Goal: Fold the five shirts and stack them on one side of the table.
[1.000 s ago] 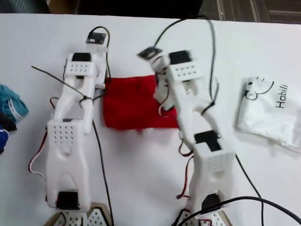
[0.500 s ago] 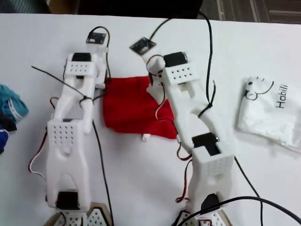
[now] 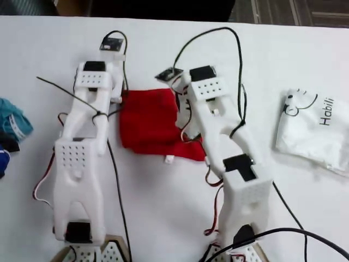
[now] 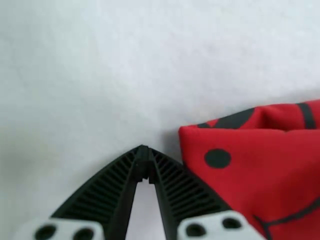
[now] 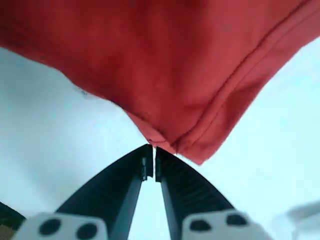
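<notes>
While the red shirt (image 3: 147,120) is lying in the middle of the table (image 3: 163,207) between the two arms, the right gripper (image 5: 152,155) is touching a corner on its right side. Its tips are pressing together, and I cannot tell if any cloth is caught. The left gripper (image 4: 144,155) is pressing together on nothing, just beside the shirt's left edge. If the corner is slipping free, the fold may flop back. Loose wires (image 3: 185,131) are hanging over the shirt and could snag it. A white shirt (image 3: 313,128) is waiting on the right, blue clothes (image 3: 13,123) on the left.

Dark printed word on the white shirt (image 3: 311,136) at right, beside a line drawing, unreadable white label on the teal cloth (image 3: 13,123) at left
</notes>
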